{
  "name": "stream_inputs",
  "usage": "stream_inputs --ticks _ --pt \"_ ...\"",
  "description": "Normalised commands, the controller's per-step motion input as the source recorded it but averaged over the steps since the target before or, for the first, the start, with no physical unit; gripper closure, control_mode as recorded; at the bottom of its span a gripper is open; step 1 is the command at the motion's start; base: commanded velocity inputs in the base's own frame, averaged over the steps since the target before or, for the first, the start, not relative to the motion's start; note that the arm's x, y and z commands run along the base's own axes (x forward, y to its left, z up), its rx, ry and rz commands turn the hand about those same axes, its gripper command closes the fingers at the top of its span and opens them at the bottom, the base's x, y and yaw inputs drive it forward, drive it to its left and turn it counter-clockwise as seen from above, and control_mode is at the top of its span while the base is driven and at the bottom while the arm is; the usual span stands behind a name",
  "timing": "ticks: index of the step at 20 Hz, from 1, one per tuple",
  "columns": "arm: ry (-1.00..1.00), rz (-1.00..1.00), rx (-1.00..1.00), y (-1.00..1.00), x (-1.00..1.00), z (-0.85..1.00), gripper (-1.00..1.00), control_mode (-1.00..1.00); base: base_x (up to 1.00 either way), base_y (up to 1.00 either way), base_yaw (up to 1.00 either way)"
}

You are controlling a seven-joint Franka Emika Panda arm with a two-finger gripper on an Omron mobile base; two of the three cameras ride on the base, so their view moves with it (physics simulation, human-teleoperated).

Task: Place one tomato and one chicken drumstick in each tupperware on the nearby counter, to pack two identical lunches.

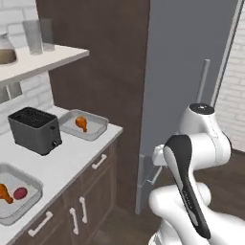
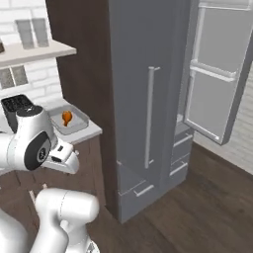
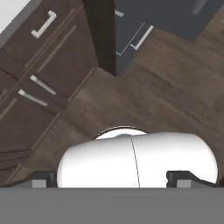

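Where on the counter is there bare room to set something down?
The pale grey-white counter is bare between the black toaster and the near grey tray, along the front edge. It is crowded at the far end, where the far grey tray with a drumstick sits beside the toaster.

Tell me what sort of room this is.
A home kitchen, by the look of it: a pale counter over dark wood cabinets, a black toaster on it, and a tall grey fridge with its door swung open.
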Motion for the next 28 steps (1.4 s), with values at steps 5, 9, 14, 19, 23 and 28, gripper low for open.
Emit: stream_inputs --ticks 5,9,14,19,23,28 --pt "0.00 0.00 0.00 0.00 0.00 0.00 -1.00 1.00 0.00 -0.88 -0.64" --pt "0.00 0.00 0.00 0.00 0.00 0.00 -1.00 1.00 0.00 -1.00 -0.52" --pt "0.00 0.00 0.00 0.00 0.00 0.00 -1.00 1.00 0.30 -0.99 -0.38" --pt "0.00 0.00 0.00 0.00 0.00 0.00 -1.00 1.00 0.97 -0.40 -0.14" --pt "0.00 0.00 0.00 0.00 0.00 0.00 -1.00 1.00 1.00 0.00 -0.04" --pt "0.00 0.00 0.00 0.00 0.00 0.00 -1.00 1.00 1.00 0.01 0.00"
